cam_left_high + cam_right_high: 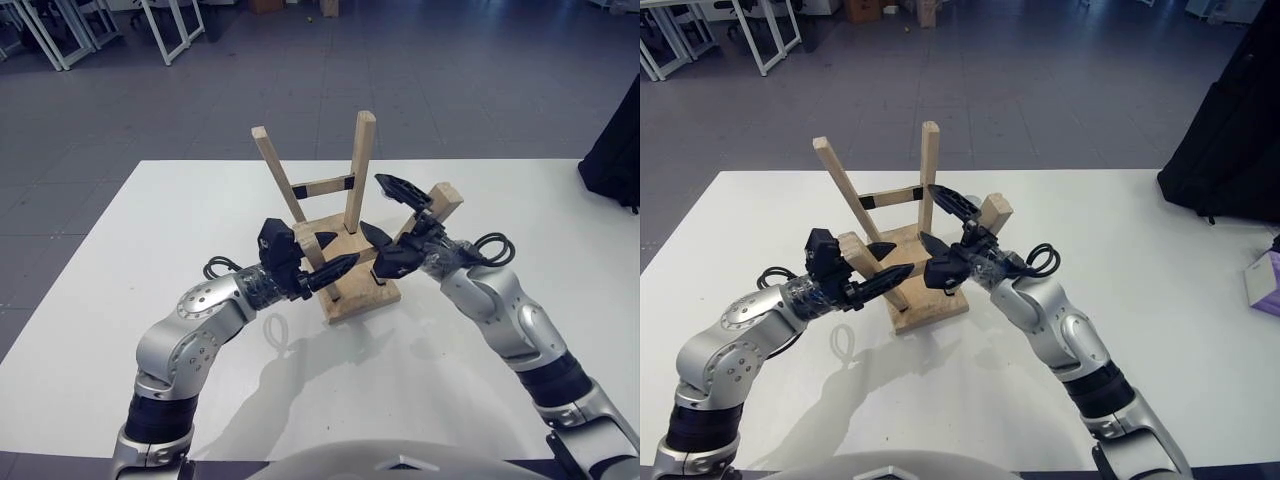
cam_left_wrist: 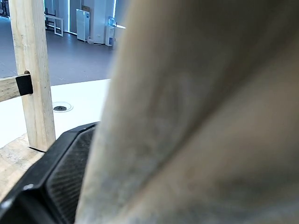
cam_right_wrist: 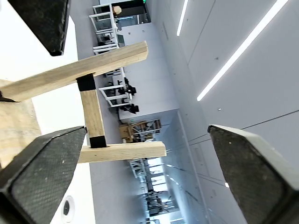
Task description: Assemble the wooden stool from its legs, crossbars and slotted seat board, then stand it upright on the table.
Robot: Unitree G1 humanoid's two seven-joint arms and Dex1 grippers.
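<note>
The stool (image 1: 360, 295) lies upside down near the middle of the bench (image 1: 150, 230), so this looks like a late stage of the assembly, with the turn upright not yet done. Its seat board (image 1: 932, 302) is flat on the white top and the legs rise from it. Above the board's far edge the far-left leg (image 1: 281, 175) leans outward and the far-right leg (image 1: 358, 170) stands nearly straight. A crossbar (image 1: 322, 186) with black ends joins them about halfway up. At the board's right side a right leg (image 1: 447, 197) tilts outward. Whether a second crossbar runs between the nearer legs cannot be made out. The left tool (image 1: 890, 262) is clenched around the near leg (image 1: 855, 245), which slants up over the board's near-left corner. The left wrist view has that pale wood pressed close against a finger (image 2: 60, 172). The right tool (image 1: 388, 212) is released, its fingers spread wide just above the board's middle, beside the far-right leg and with nothing between them. The step in hand is probably seating or squaring the near leg in its slot. The next move likely calls for keeping hold of it while the free tool lifts up and away. The wood is pale, square-cut and unfinished.
</note>
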